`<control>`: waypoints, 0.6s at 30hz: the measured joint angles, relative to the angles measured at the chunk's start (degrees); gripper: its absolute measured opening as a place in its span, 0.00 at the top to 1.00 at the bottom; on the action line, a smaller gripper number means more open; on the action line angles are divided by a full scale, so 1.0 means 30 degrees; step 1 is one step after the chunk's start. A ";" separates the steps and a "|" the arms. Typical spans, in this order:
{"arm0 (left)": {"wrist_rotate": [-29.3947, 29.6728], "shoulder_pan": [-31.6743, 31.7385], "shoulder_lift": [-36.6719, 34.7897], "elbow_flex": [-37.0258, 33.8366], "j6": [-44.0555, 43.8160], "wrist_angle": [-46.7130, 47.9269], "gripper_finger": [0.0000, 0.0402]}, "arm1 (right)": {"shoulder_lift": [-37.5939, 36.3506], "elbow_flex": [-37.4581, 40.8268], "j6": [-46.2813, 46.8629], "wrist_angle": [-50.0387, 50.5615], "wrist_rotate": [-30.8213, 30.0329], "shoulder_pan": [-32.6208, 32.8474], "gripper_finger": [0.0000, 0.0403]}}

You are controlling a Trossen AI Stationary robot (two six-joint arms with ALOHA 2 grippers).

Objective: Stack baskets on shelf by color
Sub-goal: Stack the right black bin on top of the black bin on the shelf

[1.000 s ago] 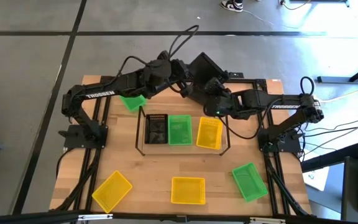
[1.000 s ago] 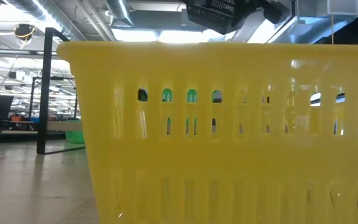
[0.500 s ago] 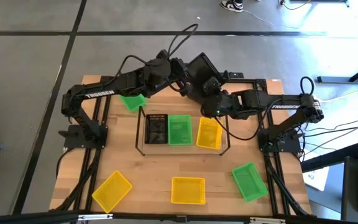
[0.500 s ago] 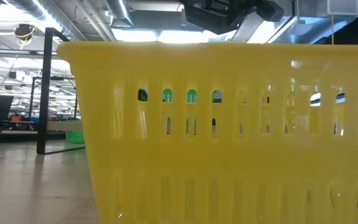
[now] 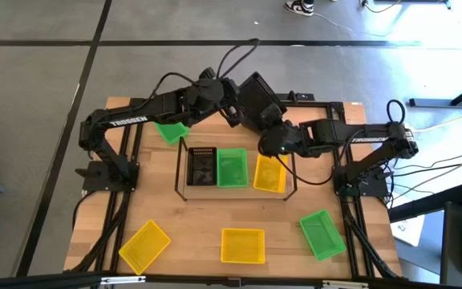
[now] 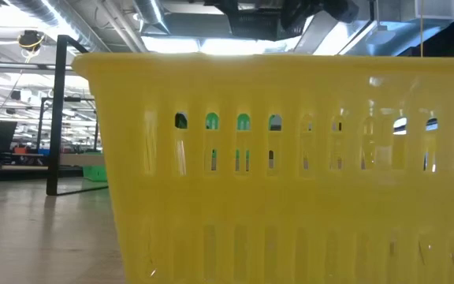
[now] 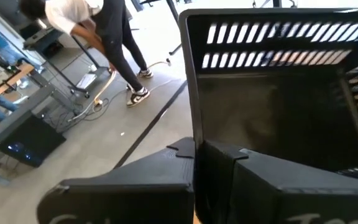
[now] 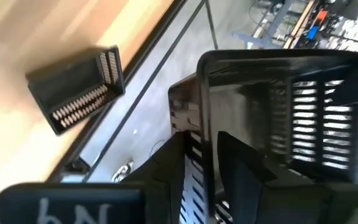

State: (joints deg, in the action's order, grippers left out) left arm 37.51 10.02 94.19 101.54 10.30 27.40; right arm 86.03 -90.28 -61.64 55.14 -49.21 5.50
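Raised black basket (image 5: pixel 257 91) at 12 o'clock above shelf (image 5: pixel 235 170): clamped in left gripper (image 5: pixel 233 103); right gripper (image 5: pixel 273 128) parted astride rim.

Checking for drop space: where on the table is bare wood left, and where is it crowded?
Free: the wood between the shelf and the front row of baskets, and the gaps between the left yellow basket, middle yellow basket and green basket. Crowded: the back edge, where the left gripper and right gripper meet at a black basket.
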 joint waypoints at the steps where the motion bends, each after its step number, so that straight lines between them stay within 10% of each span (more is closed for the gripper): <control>1: 0.0028 0.0022 -0.0026 0.0000 -0.0162 0.0083 1.00 | -0.0040 0.0000 0.0236 -0.0089 0.0000 0.0146 0.77; 18: 0.0170 -0.0387 -0.0867 0.0017 -0.0283 0.0485 1.00 | -0.0684 0.0000 0.4426 -0.0241 -0.3523 0.1802 0.77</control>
State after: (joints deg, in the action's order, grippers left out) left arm 38.02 8.86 91.59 101.59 9.45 28.86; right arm 83.97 -90.28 -48.36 54.42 -59.78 10.91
